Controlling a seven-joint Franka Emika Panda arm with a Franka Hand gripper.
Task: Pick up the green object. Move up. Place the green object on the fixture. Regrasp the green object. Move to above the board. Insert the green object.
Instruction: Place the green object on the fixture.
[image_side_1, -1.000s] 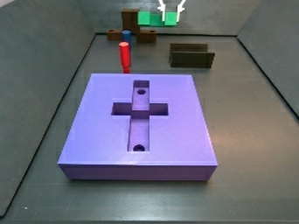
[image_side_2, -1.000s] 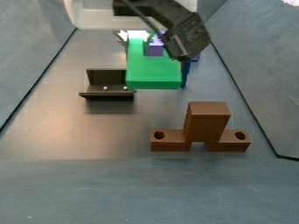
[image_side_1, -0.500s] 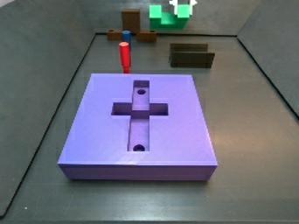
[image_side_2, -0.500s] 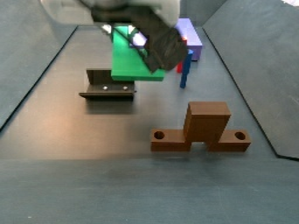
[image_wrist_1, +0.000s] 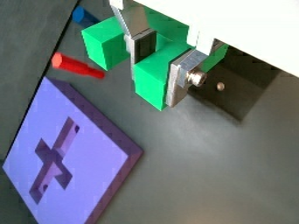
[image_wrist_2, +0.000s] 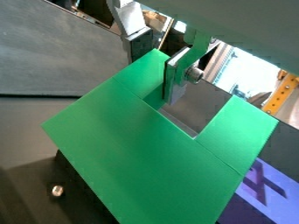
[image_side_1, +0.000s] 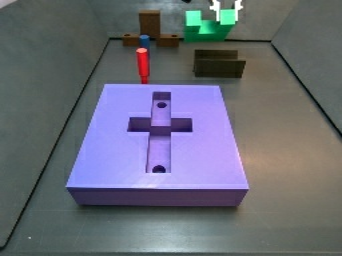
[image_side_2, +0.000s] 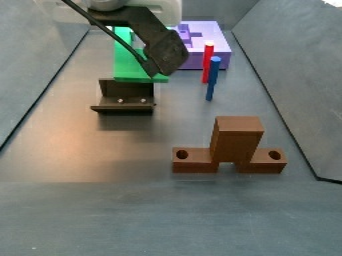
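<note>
The board sits untouched, cross recess empty; red peg upright just beyond its far edge. Brown wooden piece well apart, nearer the cam. Since a sec ago we've carried the green object sideways and it now hangs over the fixture, not yet resting on it afaict. Gripper is above the fixture, jaws clamped on one arm of the U. So pick and lift look done; we judge the set-down is next.

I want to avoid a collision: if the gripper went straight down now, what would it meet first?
Probably the fixture: the gripper, holding the green object, hangs just above it, though depth is unclear.
</note>
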